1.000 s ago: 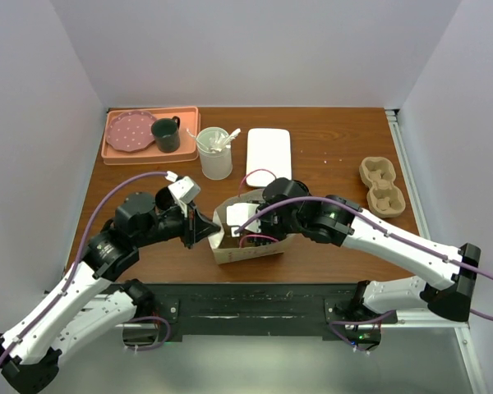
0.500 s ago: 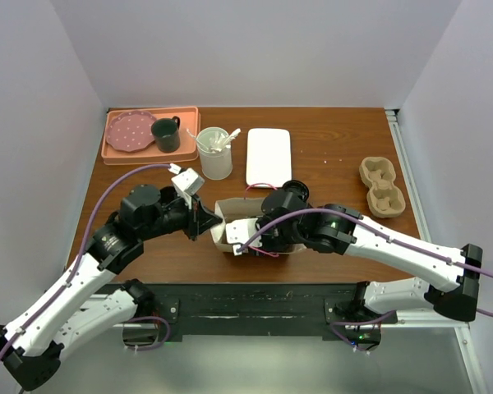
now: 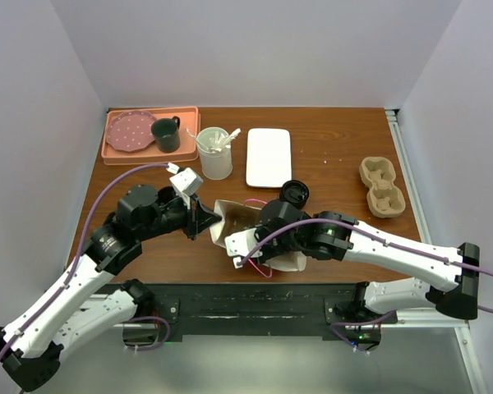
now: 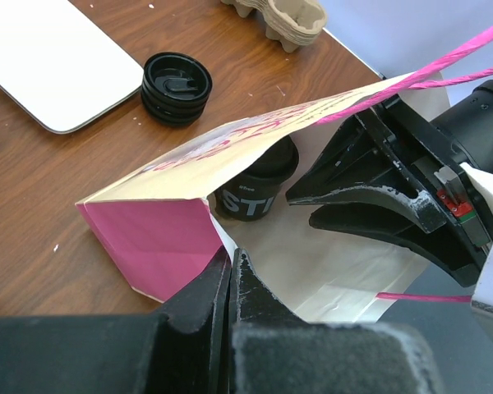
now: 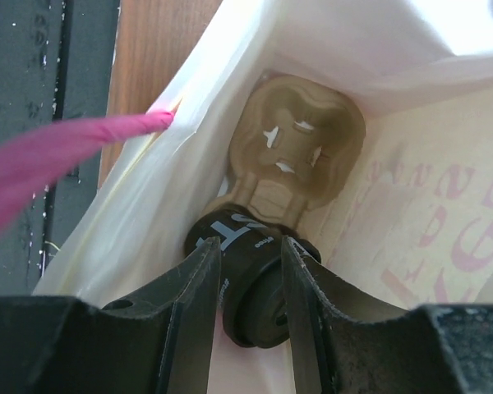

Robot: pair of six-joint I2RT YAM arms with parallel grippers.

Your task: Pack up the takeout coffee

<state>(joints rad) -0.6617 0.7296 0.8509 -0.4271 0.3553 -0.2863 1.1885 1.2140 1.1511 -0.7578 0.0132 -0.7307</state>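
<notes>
One black coffee cup sits deep in the tipped paper bag, against a pulp carrier. The right gripper reaches for the cup; the left gripper is pressed shut on the bag's rim. We flag these risks: rim paper slips or tears, bag sags onto cup; pink handle snags the right fingers. Wooden table: black lid at 1 o'clock of the bag, white tray at 12, spare carrier at 3, orange tray at 10. Pale walls close in.
</notes>
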